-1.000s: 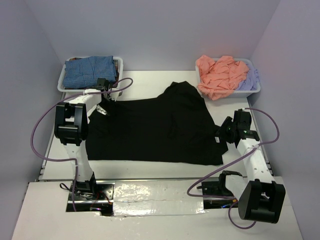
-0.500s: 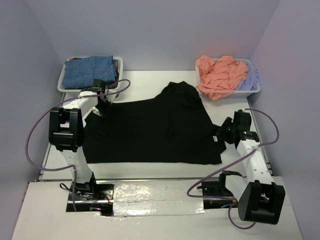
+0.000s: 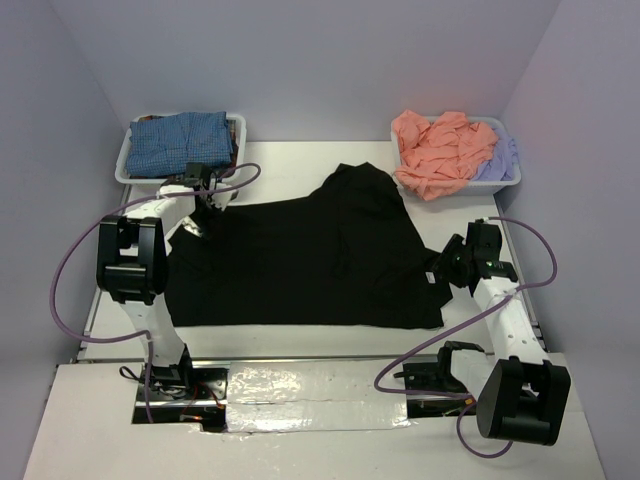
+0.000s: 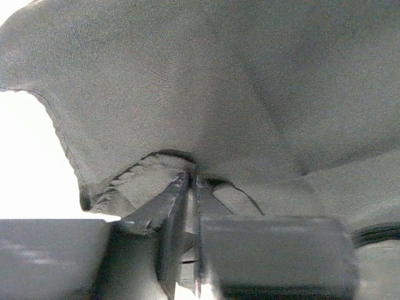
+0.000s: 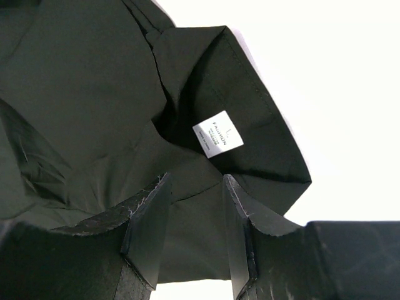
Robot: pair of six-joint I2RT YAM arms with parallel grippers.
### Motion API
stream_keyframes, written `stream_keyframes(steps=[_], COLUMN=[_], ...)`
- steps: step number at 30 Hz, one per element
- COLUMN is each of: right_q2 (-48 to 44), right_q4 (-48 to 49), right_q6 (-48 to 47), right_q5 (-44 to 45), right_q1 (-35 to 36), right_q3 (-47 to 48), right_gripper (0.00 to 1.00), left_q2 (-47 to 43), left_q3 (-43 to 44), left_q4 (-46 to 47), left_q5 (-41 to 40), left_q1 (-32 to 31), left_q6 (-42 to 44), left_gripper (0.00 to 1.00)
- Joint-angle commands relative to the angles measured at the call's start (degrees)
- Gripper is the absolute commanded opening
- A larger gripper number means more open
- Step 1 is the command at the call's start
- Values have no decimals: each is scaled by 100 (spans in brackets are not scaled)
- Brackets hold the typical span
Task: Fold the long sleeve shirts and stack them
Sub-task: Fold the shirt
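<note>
- Step in hand: taking hold of the black shirt (image 3: 310,260) at both ends, ahead of a first fold. This is my reading, not something seen.
- The shirt lies spread across the middle of the table (image 3: 290,160), between the two arms. One part bunches toward the far right.
- Left gripper (image 4: 190,178): fingers pinched tight on a fold of the black cloth at the shirt's far-left corner. The fabric tents up around the pinch.
- Left arm reaches far forward, wrist just beside the bin (image 3: 122,165) holding the blue-checked shirt (image 3: 180,140).
- Right gripper (image 5: 195,187): fingers a narrow gap apart, nothing clamped, poised at the collar by the white label (image 5: 217,135).
- Right arm bends low at the shirt's right edge.
- Next move likely calls for the left fingers to open and let go of the corner.
- Salmon-pink shirt (image 3: 440,150) and lavender shirt (image 3: 500,160) sit heaped in the far-right bin (image 3: 510,183).
</note>
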Motion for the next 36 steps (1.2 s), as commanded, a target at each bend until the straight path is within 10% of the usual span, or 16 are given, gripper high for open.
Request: stream_keyframes(steps=[1,4,19,28,36], right_q2=[-39,-57,39,260,5], right_q4=[167,168,299,273,-306], right_q6=[2,-7,45,89,476], right_q5=[34,60,-177,-186,279], right_q1=[25,34,25,16,8], right_q3=[-42,-33,46,160,283], right_gripper=[46,46,47,49,78], left_q2=[61,52,-1231,-1513,-1574], left_q3=[70,0,-966,-1995,-2075], left_q4=[0,35,-1151,-255,175], left_q5=[-12,-82,-1164,-1401,-1366], left_q1=[29,37,784,1250,1303], left_q6=[54,115,1021,757,625], left_gripper=[18,0,0,0,50])
